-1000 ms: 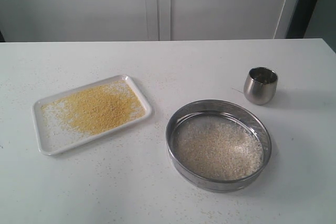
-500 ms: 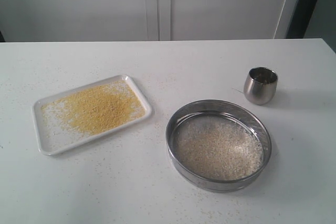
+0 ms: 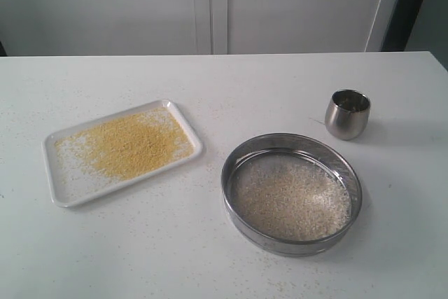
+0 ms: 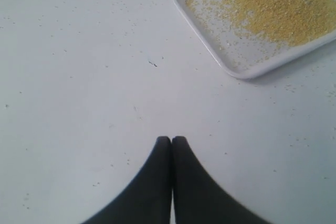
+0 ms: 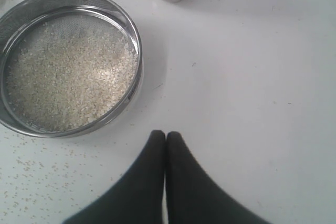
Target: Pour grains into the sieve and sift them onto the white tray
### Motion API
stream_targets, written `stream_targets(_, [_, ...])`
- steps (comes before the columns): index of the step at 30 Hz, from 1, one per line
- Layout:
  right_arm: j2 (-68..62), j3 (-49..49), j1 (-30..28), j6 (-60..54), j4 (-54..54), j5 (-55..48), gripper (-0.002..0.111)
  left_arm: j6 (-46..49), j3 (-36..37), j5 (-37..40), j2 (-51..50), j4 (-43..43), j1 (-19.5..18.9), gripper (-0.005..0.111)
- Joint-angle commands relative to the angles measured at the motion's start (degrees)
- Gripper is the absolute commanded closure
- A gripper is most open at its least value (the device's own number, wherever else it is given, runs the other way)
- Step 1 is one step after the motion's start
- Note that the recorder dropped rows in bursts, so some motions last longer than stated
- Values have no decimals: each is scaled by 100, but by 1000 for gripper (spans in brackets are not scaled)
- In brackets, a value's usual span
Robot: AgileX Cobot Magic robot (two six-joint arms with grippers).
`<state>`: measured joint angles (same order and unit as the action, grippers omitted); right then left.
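Logging grippers from wrist views alone: left gripper (image 4: 171,139) and right gripper (image 5: 165,135), fingers pressed together, empty. Exterior view: white tray (image 3: 68,181), left, carries yellow grains (image 3: 129,146); sieve (image 3: 280,245), near right, holds pale grains (image 3: 290,199); steel cup (image 3: 347,115) beyond. Sieve lies near right fingertips, tray farther from left; neither touching.

Golden-yellow grains (image 3: 129,145) speckle the white tray (image 3: 50,166); pale whitish rice (image 3: 290,197) fills the shiny grey sieve (image 3: 294,246); silver cup (image 3: 346,118), white speckled table (image 3: 210,75).
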<state>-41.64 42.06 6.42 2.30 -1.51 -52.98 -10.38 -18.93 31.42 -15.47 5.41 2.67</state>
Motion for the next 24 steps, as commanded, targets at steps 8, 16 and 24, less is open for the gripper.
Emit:
stream_targets(8, [32, -43, -15, 28, -20, 43, 108, 7, 1391, -1287, 1449, 132, -19, 107])
stream_targets(16, [33, -43, -15, 26, -20, 44, 108, 15, 1893, -1603, 1547, 225, -19, 107])
stream_targets(24, [33, -43, -15, 26, -20, 44, 108, 15, 1893, -1636, 1547, 227, -19, 107])
